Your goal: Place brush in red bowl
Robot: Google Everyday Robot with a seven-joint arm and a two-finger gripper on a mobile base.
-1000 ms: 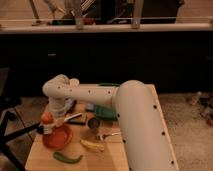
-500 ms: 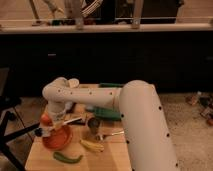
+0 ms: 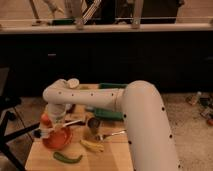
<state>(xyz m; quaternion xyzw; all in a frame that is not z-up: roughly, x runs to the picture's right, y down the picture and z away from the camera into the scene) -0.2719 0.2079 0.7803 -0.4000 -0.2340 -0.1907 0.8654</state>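
Note:
The red bowl (image 3: 57,139) sits at the front left of the wooden table (image 3: 107,155). My gripper (image 3: 46,128) hangs at the end of the white arm (image 3: 90,97), just over the bowl's left rim. A slim pale stick, the brush (image 3: 75,121), reaches from the gripper's side out to the right above the bowl's far rim, toward the metal cup. Its dark head shows at the bowl's left rim. The gripper holds it.
A small metal cup (image 3: 93,122) stands right of the bowl. A metal spoon (image 3: 113,134) lies to the right of it. A yellow banana-like item (image 3: 92,145) and a green pepper (image 3: 67,158) lie at the front. A green object (image 3: 113,86) lies at the back.
The gripper has moved a little sideways over the bowl's left rim. The bowl and the other items have not moved.

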